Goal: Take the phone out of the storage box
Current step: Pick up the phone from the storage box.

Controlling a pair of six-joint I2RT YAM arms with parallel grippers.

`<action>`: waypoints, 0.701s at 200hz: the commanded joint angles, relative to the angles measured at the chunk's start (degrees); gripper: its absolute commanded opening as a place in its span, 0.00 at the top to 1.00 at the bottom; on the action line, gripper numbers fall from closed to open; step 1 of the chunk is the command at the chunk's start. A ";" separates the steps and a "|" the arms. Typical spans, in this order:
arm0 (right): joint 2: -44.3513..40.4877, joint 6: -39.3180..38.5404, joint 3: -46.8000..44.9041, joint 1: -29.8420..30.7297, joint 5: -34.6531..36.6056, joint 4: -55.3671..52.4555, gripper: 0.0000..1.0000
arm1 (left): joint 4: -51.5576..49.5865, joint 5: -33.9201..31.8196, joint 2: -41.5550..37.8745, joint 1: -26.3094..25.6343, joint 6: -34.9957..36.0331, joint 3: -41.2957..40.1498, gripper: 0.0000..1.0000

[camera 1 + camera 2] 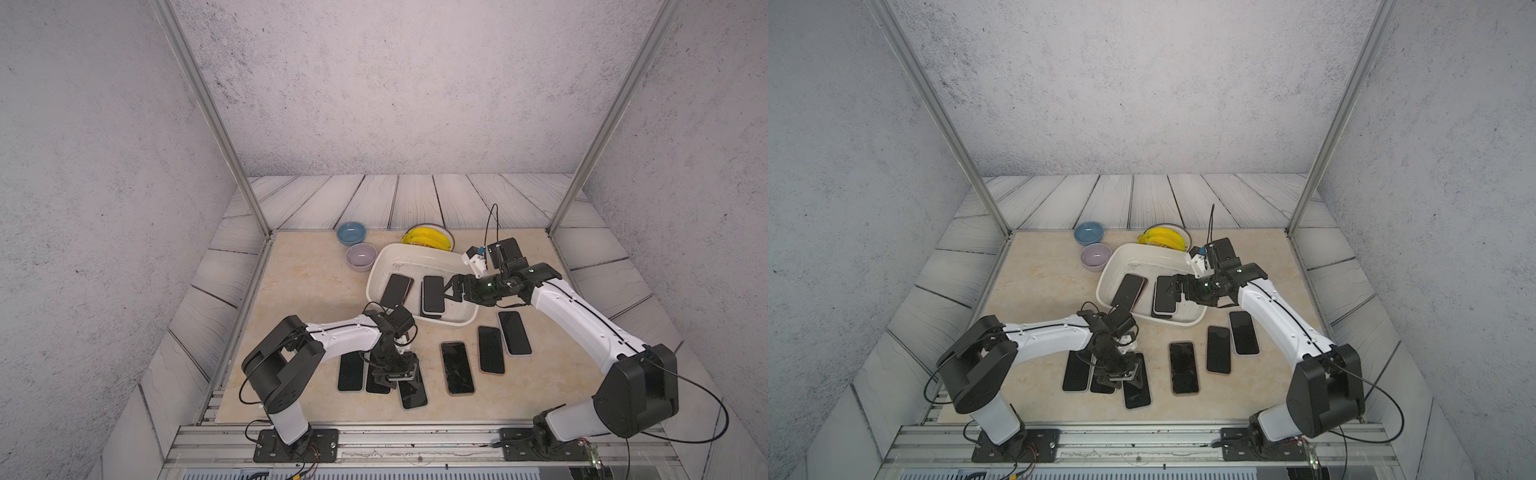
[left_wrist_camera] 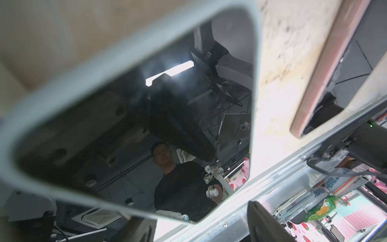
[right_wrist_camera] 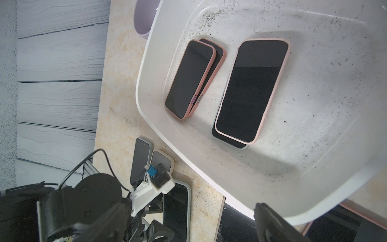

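1. Right gripper (image 1: pixel 445 291) hangs wide open above a pink-cased phone (image 1: pixel 432 297) lying inside the white storage box (image 1: pixel 415 250), toward the table (image 1: pixel 311 291) back edge.
2. Left gripper (image 1: pixel 395 376) crouches over loose phones (image 1: pixel 350 372) near the front edge; grip unclear.

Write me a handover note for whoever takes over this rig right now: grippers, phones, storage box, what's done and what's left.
The left gripper is low over a grey-cased phone on the table; whether it grips it cannot be told.
The right gripper is open and empty above the storage box.
In the box: a pink-cased stack and a second stack, each apparently two phones.
Done: six phones lie out on the table.
Left: the phones in the box; the second stack is nearest the right gripper.
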 commanded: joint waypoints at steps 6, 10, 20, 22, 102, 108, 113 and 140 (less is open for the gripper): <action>-1.81 -1.47 -0.45 -0.07 0.40 -1.48 0.00 | -0.52 -2.09 3.64 -0.05 0.66 5.08 0.27; -1.85 -1.46 -0.45 0.00 0.46 -1.48 0.00 | -0.85 -2.27 4.16 -0.02 0.85 5.74 0.27; -1.88 -1.52 -0.32 -0.07 0.38 -1.56 0.00 | -1.71 -2.64 5.36 -0.04 1.42 7.25 0.26; -1.94 -1.56 -0.28 -0.08 0.38 -1.62 0.01 | -1.98 -2.65 5.48 0.02 1.63 7.49 0.26; -0.15 1.60 1.71 0.00 5.87 -0.94 0.00 | -16.10 -7.63 -10.00 1.25 6.57 7.30 0.26; 0.75 2.09 2.42 0.06 6.88 -1.15 0.00 | -17.65 -8.48 -12.50 1.76 6.74 7.36 0.26; 1.64 2.53 3.12 0.05 7.85 -1.49 0.00 | -18.74 -9.42 -14.52 2.29 6.65 7.38 0.26; 8.03 3.07 9.16 2.03 13.62 -4.29 0.00 | -23.28 -13.15 -24.70 8.12 6.33 7.04 0.26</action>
